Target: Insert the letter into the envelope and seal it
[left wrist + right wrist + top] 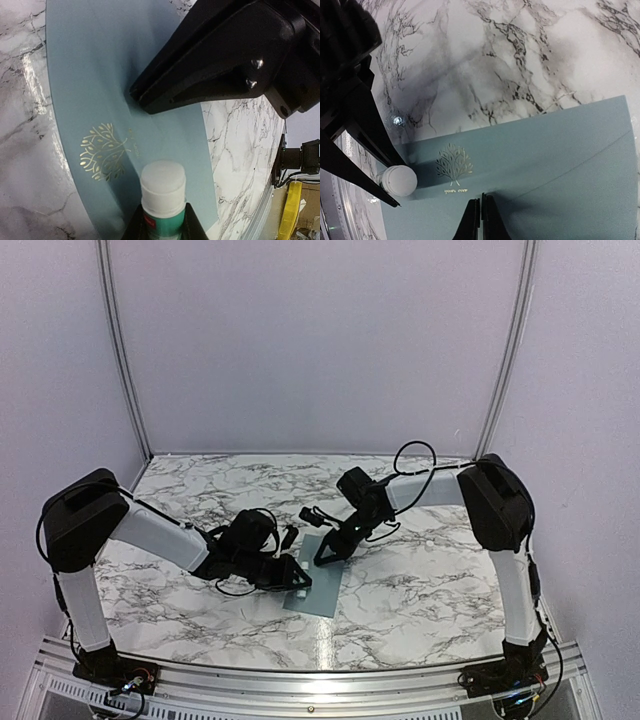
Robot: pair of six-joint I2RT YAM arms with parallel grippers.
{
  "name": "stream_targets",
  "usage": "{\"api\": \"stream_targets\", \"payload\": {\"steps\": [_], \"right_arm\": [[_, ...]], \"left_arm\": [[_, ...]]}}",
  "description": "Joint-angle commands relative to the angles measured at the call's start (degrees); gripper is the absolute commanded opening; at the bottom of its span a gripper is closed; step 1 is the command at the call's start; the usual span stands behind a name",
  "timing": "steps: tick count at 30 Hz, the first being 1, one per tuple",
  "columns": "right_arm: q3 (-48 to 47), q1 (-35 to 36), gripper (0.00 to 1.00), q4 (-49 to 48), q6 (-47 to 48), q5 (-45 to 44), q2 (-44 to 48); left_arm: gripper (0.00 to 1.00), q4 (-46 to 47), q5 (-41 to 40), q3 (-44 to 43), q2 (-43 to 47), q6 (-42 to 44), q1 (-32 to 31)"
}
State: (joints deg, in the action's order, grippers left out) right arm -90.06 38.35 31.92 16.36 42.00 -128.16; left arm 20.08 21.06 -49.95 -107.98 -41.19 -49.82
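The blue-grey envelope [320,590] lies flat on the marble table, its flap folded down and marked with a gold tree emblem [452,164]. My left gripper [162,222] is shut on a glue stick [163,192] with a white cap and green body, whose cap hangs over the envelope [100,75] close to the emblem. My right gripper [481,200] is shut, its tips resting on the envelope [560,150] just below the emblem. The glue stick [400,180] sits at the envelope's left end in the right wrist view. The letter is not visible.
The marble table [430,570] is bounded by white walls at the back and sides and an aluminium rail [330,680] at the near edge. Black cables [415,455] loop over the right arm. A yellow object [292,205] hangs beyond the table edge.
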Motion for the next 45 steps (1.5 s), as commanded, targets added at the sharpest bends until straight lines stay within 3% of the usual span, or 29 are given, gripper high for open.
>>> {"api": "stream_targets", "payload": {"steps": [1, 25, 37, 45], "right_arm": [[1.00, 2.11, 0.03, 3.59, 0.87, -1.49, -0.11], [4.08, 3.92, 0.03, 4.72, 2.70, 0.53, 3.79], [0.31, 3.84, 0.03, 4.88, 1.40, 0.15, 0.23], [-0.24, 3.91, 0.04, 6.45, 4.05, 7.36, 4.71]], "left_arm": [[0.00, -1.88, -1.26, 1.25, -2.36, 0.05, -0.14], [0.00, -1.75, -1.91, 2.12, -1.90, 0.61, 0.06], [0.00, -1.71, -1.81, 2.05, -2.23, 0.63, 0.06], [0.00, -1.68, -1.61, 1.92, -2.06, 0.94, 0.06]]}}
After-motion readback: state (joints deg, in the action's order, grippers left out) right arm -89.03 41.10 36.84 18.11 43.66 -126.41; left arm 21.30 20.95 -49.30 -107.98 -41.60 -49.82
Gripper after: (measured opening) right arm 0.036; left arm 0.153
